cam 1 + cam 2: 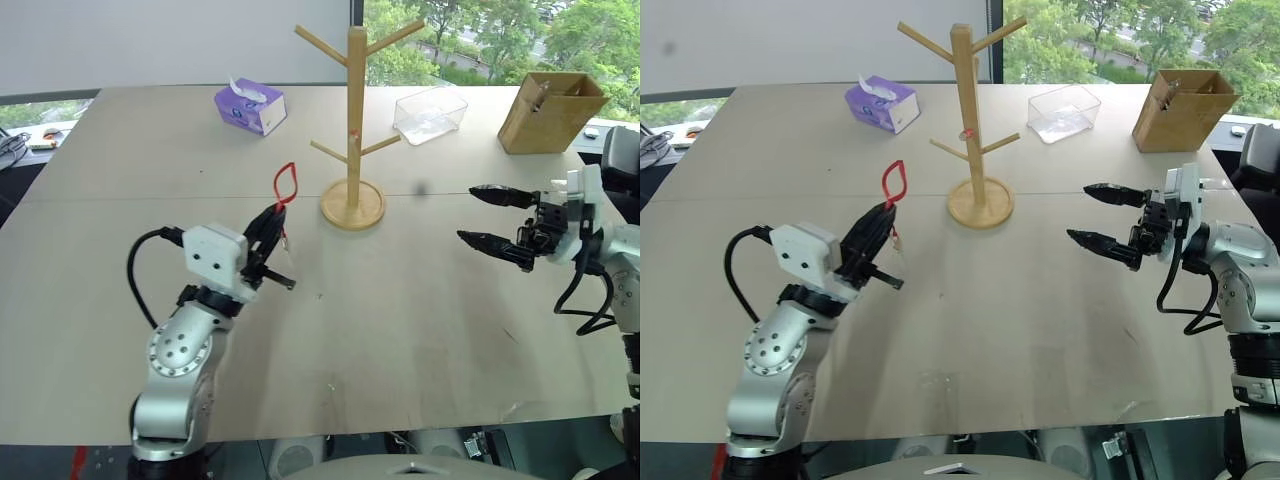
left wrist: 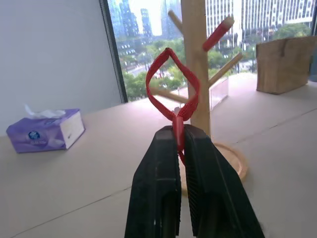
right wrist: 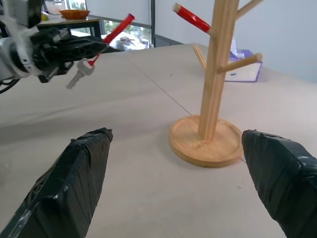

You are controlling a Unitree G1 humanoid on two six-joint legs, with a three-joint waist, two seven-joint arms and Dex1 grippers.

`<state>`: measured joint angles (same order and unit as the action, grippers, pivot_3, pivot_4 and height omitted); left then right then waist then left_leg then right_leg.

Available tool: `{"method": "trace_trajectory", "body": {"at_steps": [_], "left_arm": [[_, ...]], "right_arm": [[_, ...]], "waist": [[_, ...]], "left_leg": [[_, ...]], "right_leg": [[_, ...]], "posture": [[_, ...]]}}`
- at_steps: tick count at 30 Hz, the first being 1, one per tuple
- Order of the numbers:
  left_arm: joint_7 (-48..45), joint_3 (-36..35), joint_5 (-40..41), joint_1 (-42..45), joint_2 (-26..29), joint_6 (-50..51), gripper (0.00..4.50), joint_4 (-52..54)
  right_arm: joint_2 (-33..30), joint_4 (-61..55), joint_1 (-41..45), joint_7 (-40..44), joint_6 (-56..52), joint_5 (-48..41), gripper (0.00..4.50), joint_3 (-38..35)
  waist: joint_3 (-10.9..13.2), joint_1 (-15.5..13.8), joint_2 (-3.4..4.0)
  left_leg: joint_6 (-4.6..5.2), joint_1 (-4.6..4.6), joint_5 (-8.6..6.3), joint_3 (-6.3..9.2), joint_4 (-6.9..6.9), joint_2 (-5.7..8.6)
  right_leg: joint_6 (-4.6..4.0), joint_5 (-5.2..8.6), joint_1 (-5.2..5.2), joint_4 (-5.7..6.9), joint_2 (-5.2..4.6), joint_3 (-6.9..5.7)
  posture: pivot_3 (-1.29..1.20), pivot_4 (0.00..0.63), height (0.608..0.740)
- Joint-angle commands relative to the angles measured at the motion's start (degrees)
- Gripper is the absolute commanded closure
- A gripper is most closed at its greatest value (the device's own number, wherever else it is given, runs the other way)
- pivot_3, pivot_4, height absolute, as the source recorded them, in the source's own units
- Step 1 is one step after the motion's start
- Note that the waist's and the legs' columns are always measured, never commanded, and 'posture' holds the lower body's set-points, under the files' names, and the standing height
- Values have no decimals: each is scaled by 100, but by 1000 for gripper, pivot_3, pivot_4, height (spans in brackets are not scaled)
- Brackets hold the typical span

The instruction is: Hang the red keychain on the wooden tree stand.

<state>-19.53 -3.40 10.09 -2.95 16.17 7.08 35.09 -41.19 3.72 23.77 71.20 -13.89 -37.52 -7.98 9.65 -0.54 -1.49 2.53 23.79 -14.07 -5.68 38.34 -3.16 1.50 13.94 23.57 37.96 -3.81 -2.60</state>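
Now the left gripper (image 1: 272, 233) has its fingers clenched on the red keychain (image 1: 285, 186), held up over the worktop (image 1: 400, 300).

Pinched at its lower end, the red loop stands above the fingertips, while the small silver key (image 3: 78, 77) dangles beneath them. It hangs off to the robot's left of the wooden tree stand (image 1: 354, 120), apart from its pegs. The right gripper (image 1: 495, 215) hovers on the stand's other side, fingers spread wide and grasping nothing. Farther back sit a purple tissue box (image 1: 250, 106), a clear plastic container (image 1: 430, 114) and a brown box (image 1: 550, 110).
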Motion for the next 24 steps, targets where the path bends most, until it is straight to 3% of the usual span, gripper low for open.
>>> {"method": "trace_trajectory", "body": {"at_steps": [1, 24], "left_arm": [[234, 329, -249, 282, -256, -317, 4338, 123], [338, 1115, -581, 1683, -879, -738, 4338, -1237]], "right_arm": [[-292, 12, 262, 275, -139, -38, 0, -176], [-480, -310, 483, 236, -362, -56, 0, -499]], "waist": [[0, -30, 1], [0, -27, 0]], "left_leg": [[1, 0, 0, -3, 2, 0], [1, 2, 0, -1, 7, -1]], "right_leg": [[1, 0, 0, 0, 0, -2], [2, -1, 0, 0, 9, -4]], "posture": [[0, 150, 740], [0, 150, 740]]}}
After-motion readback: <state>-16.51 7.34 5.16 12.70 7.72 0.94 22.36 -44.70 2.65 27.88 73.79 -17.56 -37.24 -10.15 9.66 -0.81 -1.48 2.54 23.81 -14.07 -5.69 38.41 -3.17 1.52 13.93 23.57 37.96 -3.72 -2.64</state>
